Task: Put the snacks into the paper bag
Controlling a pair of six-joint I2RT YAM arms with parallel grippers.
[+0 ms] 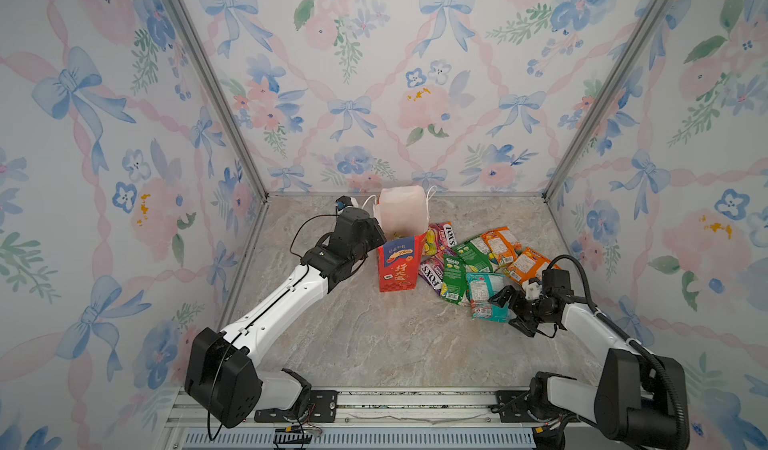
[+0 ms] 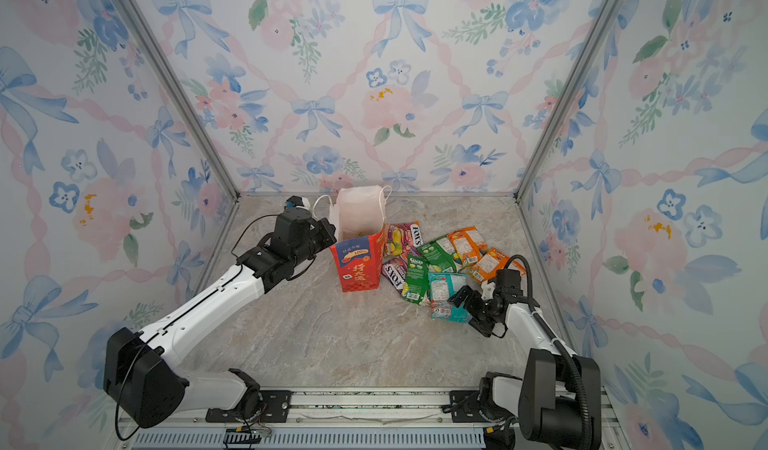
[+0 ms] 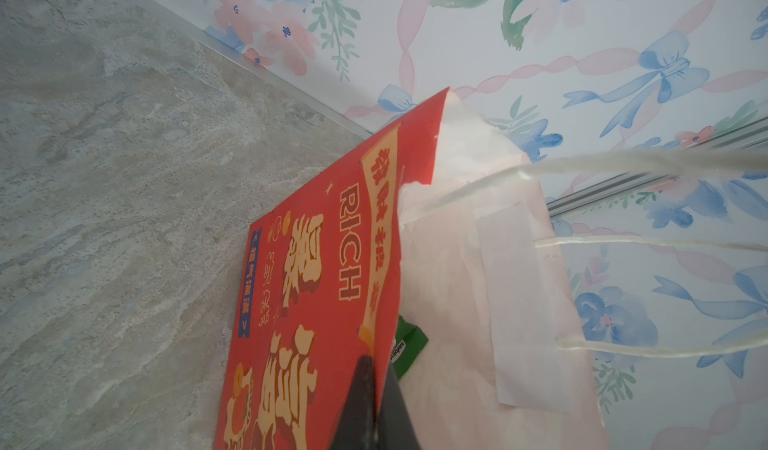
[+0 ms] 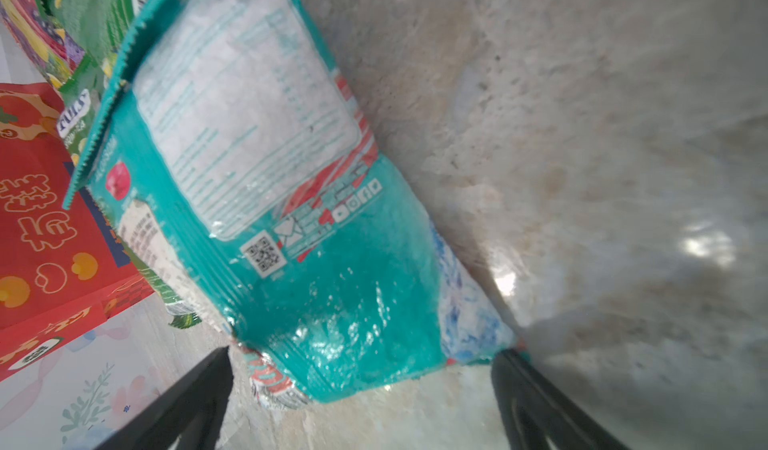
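1. Standing upright at the centre of both top views, the paper bag [image 1: 397, 267] is resting on the desk [image 1: 374, 335] with its mouth open.
2. The left hand [image 3: 376, 375] is clenching the bag's red rim.
3. A green packet [image 3: 409, 344] is lying inside the bag, as the left wrist view shows.
4. The snacks [image 1: 473, 256] are lying piled just right of the bag.
5. The right hand [image 1: 510, 311] is gaping wide, its jaws straddling the end of the teal packet [image 1: 484, 294] at the pile's lower right.
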